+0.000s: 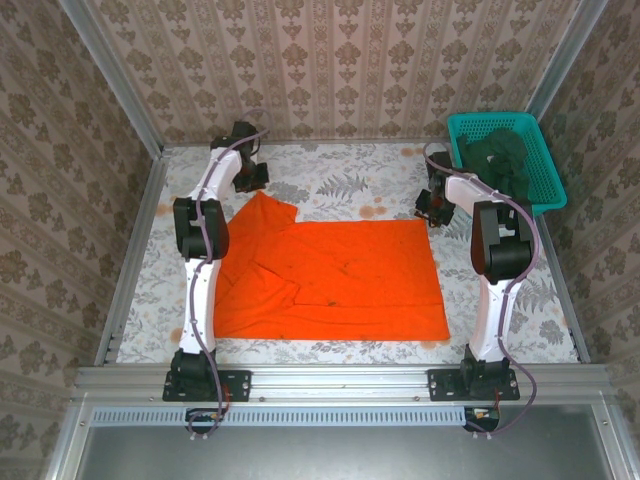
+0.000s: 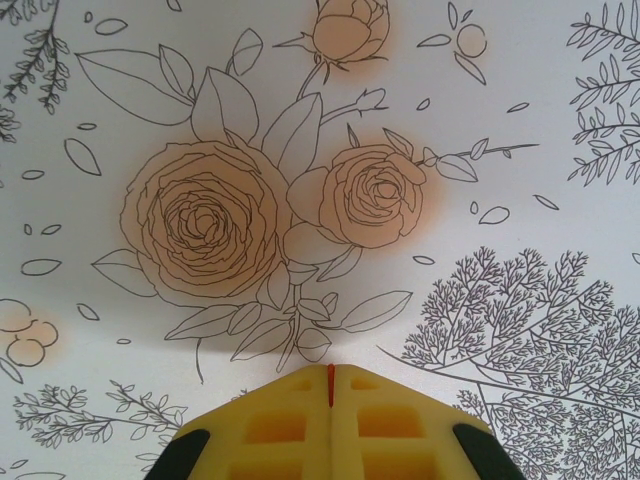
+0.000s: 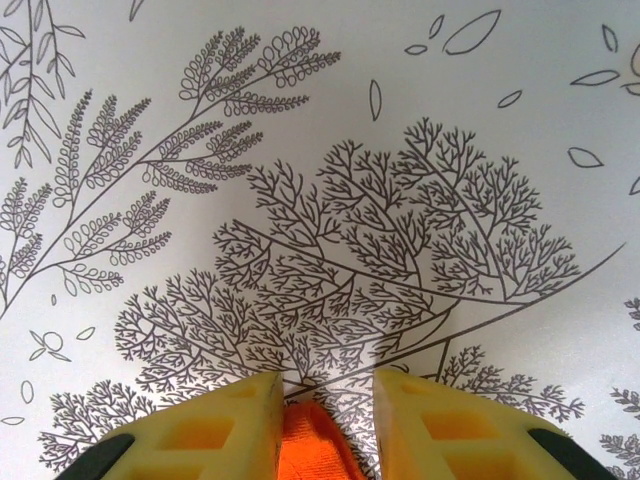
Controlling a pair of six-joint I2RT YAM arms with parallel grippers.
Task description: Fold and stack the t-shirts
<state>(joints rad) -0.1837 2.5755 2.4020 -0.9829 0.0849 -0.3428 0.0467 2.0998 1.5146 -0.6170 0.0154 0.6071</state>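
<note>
bright, even, diffuse light with faint shadows, no glare; the orange t-shirt [image 1: 340, 275] vivid, wrist views crisp.

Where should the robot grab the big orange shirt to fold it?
I'd grab the orange t-shirt by its far edge, at the corners, coming down from above. It lies spread flat, so a thin edge is all fingers can pinch. The right gripper has orange fabric between its fingers there.

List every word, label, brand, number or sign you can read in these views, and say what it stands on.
None: no view holds readable text.
orange t-shirt: plain, no print.
teal basket: no label to be seen.
tablecloth: only drawn flowers and leaves.
wallpaper: only a repeating ornament.
</note>
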